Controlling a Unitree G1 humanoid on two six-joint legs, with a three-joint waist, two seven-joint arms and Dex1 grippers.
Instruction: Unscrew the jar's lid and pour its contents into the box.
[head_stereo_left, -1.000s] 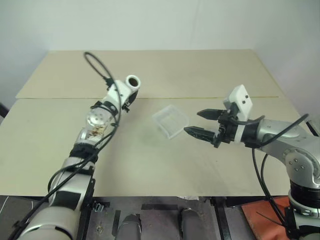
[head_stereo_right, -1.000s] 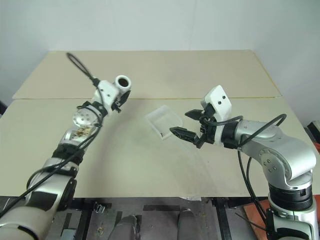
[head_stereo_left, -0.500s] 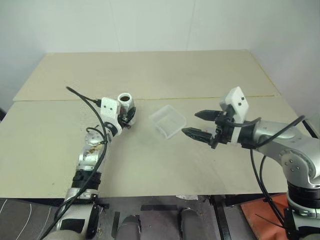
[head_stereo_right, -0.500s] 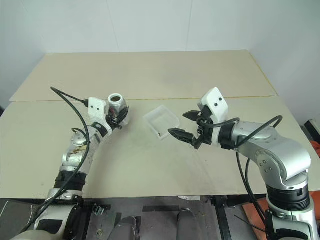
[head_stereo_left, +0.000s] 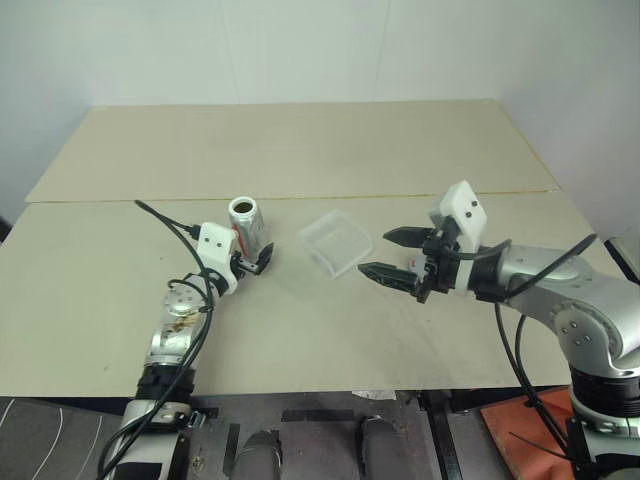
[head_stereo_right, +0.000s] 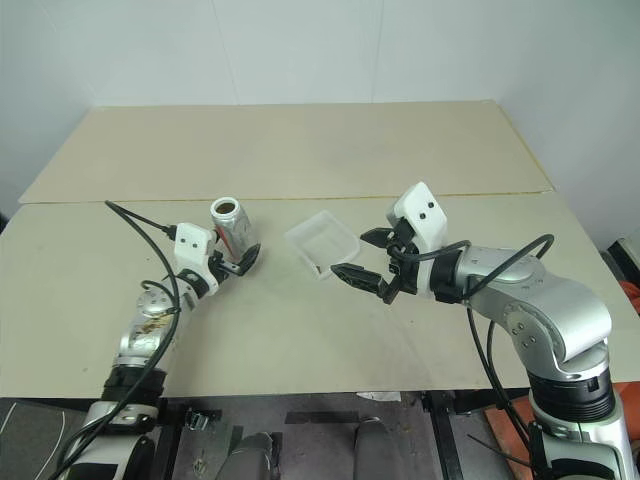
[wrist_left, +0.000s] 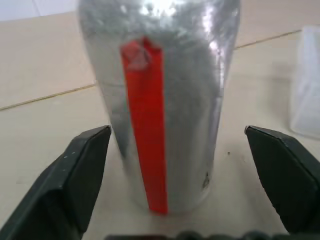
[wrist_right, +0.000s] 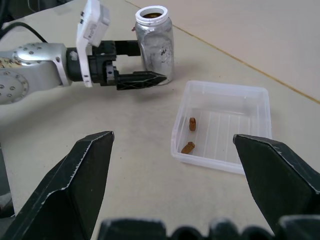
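Note:
The jar (head_stereo_left: 246, 221) stands upright on the table, silvery with a red stripe (wrist_left: 147, 125) down its side and an open, white-rimmed mouth (wrist_right: 152, 13). My left gripper (head_stereo_left: 256, 247) is open around it, one black finger (wrist_left: 82, 170) on each side with a gap to the jar's wall. Right of the jar lies the clear box (head_stereo_left: 336, 242), with two small brown pieces (wrist_right: 190, 135) in it. My right gripper (head_stereo_left: 378, 253) hovers open just right of the box, nothing between its fingers. The lid is out of view.
The tan table (head_stereo_left: 330, 150) is made of two boards with a seam running across behind the jar and box. A black cable (head_stereo_left: 165, 220) loops off my left wrist above the tabletop. The table's front edge lies close below both arms.
My left arm has come down and back, bringing the jar from raised and tilted to upright on the table, and its fingers have opened. The right gripper has hardly moved.

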